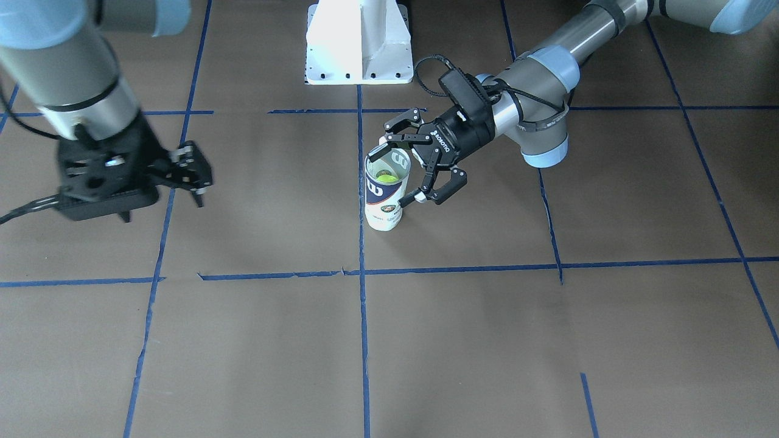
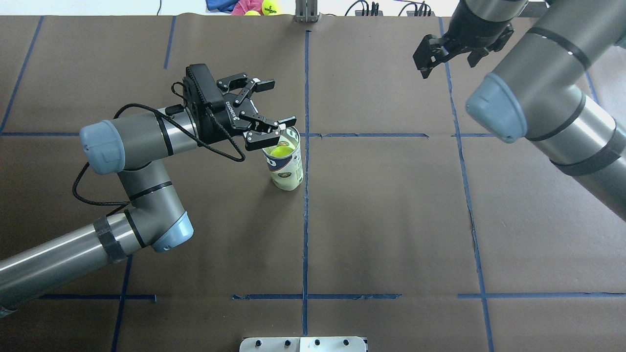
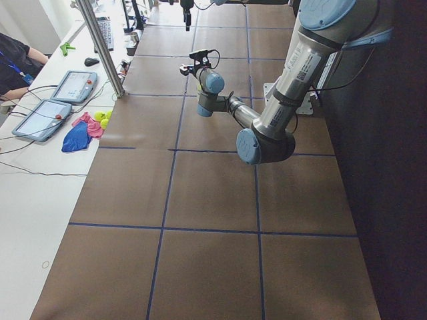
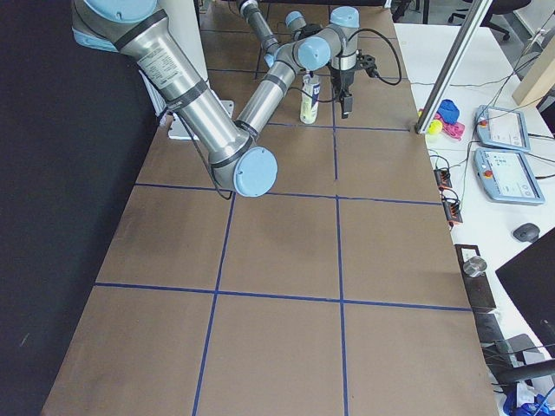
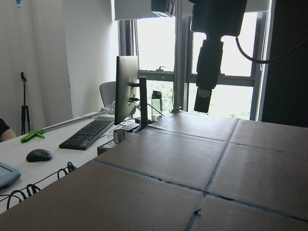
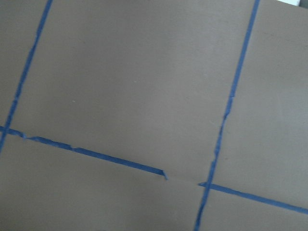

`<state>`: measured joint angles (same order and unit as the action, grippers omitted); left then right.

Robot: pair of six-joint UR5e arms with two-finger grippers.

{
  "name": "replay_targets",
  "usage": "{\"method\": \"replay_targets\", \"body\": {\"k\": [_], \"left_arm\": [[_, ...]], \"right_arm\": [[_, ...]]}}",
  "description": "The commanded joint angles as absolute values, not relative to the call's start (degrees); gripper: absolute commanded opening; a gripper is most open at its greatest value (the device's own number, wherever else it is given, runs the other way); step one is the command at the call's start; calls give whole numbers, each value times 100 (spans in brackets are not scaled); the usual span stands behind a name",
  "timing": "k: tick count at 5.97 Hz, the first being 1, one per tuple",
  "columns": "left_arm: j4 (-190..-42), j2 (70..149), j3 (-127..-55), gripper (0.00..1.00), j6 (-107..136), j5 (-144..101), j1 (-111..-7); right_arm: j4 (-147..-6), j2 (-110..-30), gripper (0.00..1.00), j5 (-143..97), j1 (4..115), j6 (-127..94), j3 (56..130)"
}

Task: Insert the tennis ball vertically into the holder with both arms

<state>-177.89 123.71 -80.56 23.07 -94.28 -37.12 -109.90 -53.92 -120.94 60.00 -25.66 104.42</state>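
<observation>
Yellow-green ball [image 2: 279,151] sits inside upright can [image 2: 287,171]: insertion looks done. L gripper [image 2: 282,101] fingers wide by rim, prob. freeing can; R gripper [image 2: 424,61] wide open, empty, parked clear.

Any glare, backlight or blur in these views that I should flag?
Left wrist view: bright windows backlight the black right pincer into a silhouette. Right wrist view: soft, slightly blurred brown paper and blue tape. Front-facing view: sharp except for the blurred right gripper, evenly lit.

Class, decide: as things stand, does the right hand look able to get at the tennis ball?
Probably not: the tennis ball sits down inside the holder, and the open left hand crowds its mouth.
</observation>
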Motion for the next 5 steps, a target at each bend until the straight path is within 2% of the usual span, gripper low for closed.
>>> {"method": "replay_targets", "body": {"k": [1, 3, 5], "left_arm": [[-16652, 12384, -8174, 97, 2303, -9457, -4242], [-15020, 12384, -8174, 97, 2259, -10428, -5076], [-14022, 12340, -8174, 100, 2224, -10696, -5676]], "right_arm": [[-10986, -6140, 100, -12470, 6991, -852, 10354], [-10943, -6904, 100, -12787, 7792, 416, 10354], [-9823, -8141, 100, -13182, 8391, 816, 10354]]}}
